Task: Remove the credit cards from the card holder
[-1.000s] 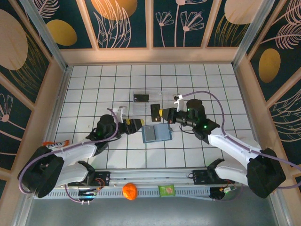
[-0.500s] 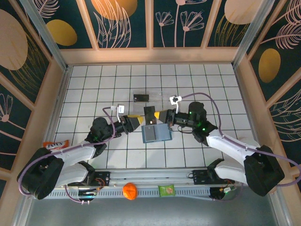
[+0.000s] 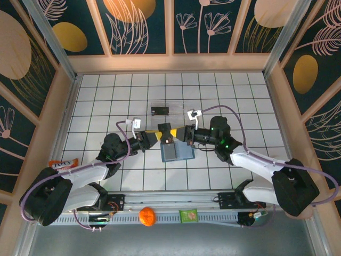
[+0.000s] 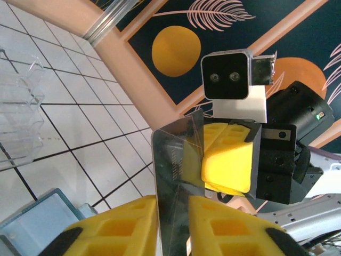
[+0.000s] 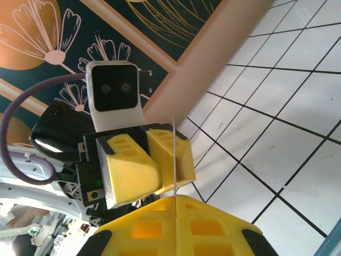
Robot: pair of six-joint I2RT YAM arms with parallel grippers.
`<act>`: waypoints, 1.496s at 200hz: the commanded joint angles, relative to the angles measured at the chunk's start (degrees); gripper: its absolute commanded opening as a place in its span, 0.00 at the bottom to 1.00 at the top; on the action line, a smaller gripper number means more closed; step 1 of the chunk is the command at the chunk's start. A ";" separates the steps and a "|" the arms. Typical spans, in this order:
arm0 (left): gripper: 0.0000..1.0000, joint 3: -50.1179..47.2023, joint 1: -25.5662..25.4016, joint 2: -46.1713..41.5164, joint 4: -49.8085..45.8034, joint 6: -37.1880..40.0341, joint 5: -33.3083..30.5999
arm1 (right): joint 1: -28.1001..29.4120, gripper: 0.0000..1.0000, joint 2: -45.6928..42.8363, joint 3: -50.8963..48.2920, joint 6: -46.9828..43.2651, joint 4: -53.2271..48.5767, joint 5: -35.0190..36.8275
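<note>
Top external view: left tool (image 3: pixel 158 136) and right tool (image 3: pixel 183 132) meet over the far edge of the card holder (image 3: pixel 177 152), which lies open on the worktop (image 3: pixel 106 96). One credit card (image 3: pixel 167 129) is held flat between them, apparently for a hand-over. Wrist views show the right tool's yellow fingers (image 4: pixel 122 226) pressed together on that card, the left tool's still slightly open around it. A second card (image 3: pixel 160 111) lies in the clear tray (image 3: pixel 178 108).

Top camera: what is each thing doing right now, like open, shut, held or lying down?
Left gripper: closing on the black card.
Right gripper: shut on the same black card.
Black card: held by the right gripper, out of the wallet.
Wallet: open, flat on the table.
Other card: lying in the clear tray.
</note>
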 commanded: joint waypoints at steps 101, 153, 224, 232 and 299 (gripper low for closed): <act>0.00 21.23 0.17 -0.87 -45.49 23.30 -9.58 | -1.52 0.02 -9.56 1.58 -11.62 -24.66 16.13; 0.00 46.94 -0.15 11.05 -76.27 48.25 -23.82 | -5.79 0.02 -14.56 -3.09 -10.60 -25.48 14.67; 0.00 59.92 -0.19 20.92 -85.93 80.03 -33.01 | -9.42 0.01 -15.84 -5.27 -9.80 -24.23 11.34; 0.00 58.35 -0.49 20.44 -85.79 85.23 -31.22 | -9.59 0.01 -15.69 -5.30 -9.64 -24.19 11.29; 0.00 57.81 -0.84 22.18 -84.42 98.00 -35.75 | -10.48 0.01 -13.39 -3.96 -9.20 -24.71 11.20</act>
